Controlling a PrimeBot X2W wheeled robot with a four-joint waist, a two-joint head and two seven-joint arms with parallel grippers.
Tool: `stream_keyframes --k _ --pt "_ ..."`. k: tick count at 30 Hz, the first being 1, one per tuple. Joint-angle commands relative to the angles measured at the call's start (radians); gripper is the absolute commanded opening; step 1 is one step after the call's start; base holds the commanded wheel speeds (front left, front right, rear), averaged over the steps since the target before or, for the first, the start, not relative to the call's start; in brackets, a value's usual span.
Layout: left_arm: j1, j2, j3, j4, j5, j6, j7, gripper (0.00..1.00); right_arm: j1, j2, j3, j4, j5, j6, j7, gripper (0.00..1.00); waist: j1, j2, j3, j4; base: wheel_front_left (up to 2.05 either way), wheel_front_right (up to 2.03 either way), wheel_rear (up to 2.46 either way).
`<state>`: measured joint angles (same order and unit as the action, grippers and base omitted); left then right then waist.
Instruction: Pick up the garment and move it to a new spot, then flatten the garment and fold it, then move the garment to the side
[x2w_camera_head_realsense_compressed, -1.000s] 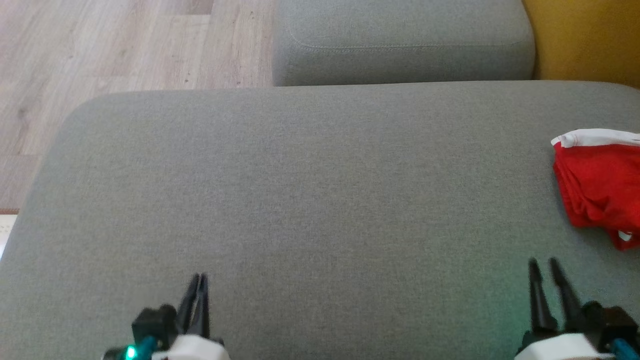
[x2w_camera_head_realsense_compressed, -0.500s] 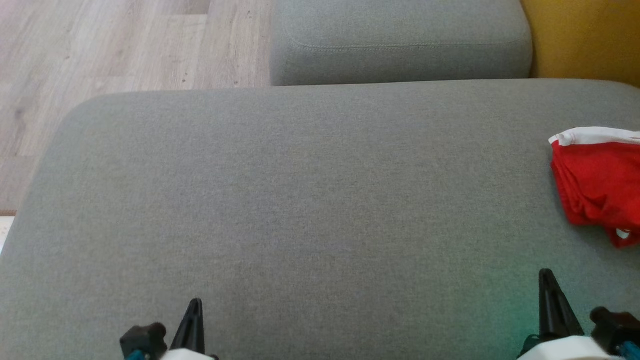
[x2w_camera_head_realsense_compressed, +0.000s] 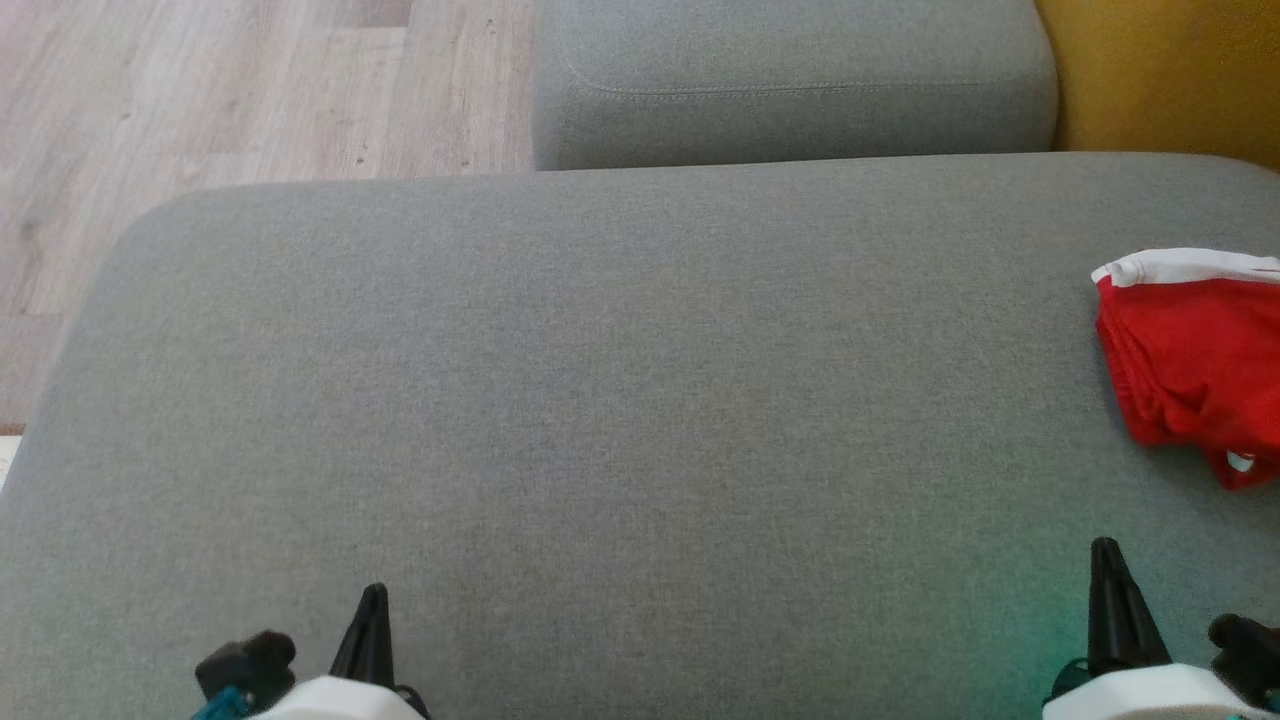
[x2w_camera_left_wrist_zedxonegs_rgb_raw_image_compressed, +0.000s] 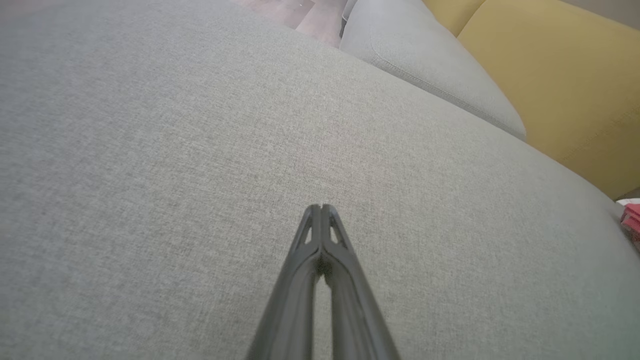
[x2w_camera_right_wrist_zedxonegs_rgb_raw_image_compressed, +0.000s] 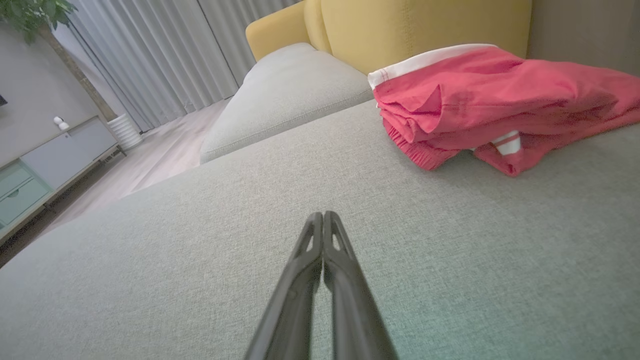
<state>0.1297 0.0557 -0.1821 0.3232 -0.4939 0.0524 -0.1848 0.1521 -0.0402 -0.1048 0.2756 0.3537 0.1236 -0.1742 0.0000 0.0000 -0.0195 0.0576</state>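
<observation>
- We are looking down at a wide grey woven-fabric sofa seat. A smaller grey cushion and a mustard-yellow backrest are sitting behind it, and pale wood flooring is showing at the far left.
- A crumpled red cloth garment is lying bunched at the seat's right edge, partly cut off in the head view.
- Our left gripper is pointing over bare cushion, well apart from the garment, its fingers pressed together on nothing.
- Our right gripper is likewise clenched and empty, aiming at bare fabric short of the garment.
- We are judging the garment to be light, soft and floppy. It will likely sag and unfold when lifted, and it is not fragile.
- We are favouring a pinch on its white trimmed edge or on a raised fold, once the fingers are opening.
</observation>
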Motion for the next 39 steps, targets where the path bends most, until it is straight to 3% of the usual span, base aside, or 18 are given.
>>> stream_keyframes --k 1,39 --pt "-0.058 0.011 0.019 -0.036 -0.031 -0.009 0.003 0.0 -0.055 -0.002 -0.001 -0.032 0.035 0.002 0.009 0.0 0.0 0.0 0.0 -0.001 0.0 0.0 0.0" --pt "-0.125 0.019 0.105 -0.054 -0.464 -0.076 0.1 0.0 -0.134 -0.005 -0.004 -0.032 0.503 0.004 0.116 0.0 0.0 0.0 0.009 -0.023 0.0 0.0 0.0"
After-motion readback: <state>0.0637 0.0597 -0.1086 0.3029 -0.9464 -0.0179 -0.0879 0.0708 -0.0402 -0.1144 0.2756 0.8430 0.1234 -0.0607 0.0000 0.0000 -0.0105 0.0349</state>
